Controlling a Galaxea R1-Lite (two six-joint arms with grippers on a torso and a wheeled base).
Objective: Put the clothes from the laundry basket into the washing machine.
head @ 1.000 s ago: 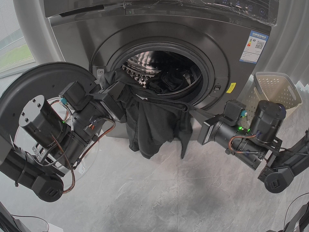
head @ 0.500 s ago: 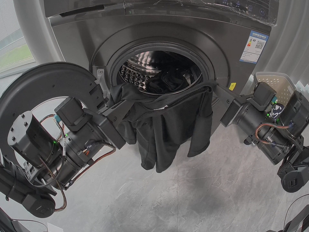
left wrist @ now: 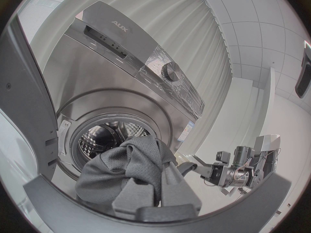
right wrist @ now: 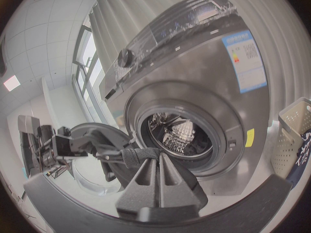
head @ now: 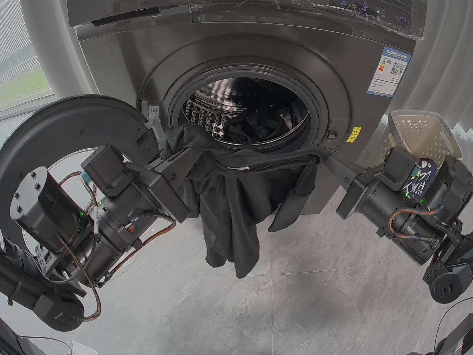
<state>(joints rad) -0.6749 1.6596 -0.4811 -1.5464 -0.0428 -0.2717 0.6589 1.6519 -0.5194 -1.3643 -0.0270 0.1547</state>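
Black garment (head: 236, 193) strung out between both arms, right across the mouth of the washing machine (head: 276, 40): the left pincer (head: 197, 156) is clamped on one bunched end by the open door (head: 64, 119), and the right pincer (head: 326, 158) is clamped on the other end at the rim's right side. Its folds droop toward the floor (head: 320, 282), outside the drum, where more dark clothes (head: 256, 122) lie. The laundry basket (head: 423, 129) stands beside the machine, a dark blue piece (head: 426, 176) inside.

The right gripper (head: 329, 159) has swung out right of the washing machine (head: 246, 40) opening, rising, then dipping, and it's stretching the black garment (head: 231, 198) along the lower rim. The left gripper (head: 183, 159) eases back.
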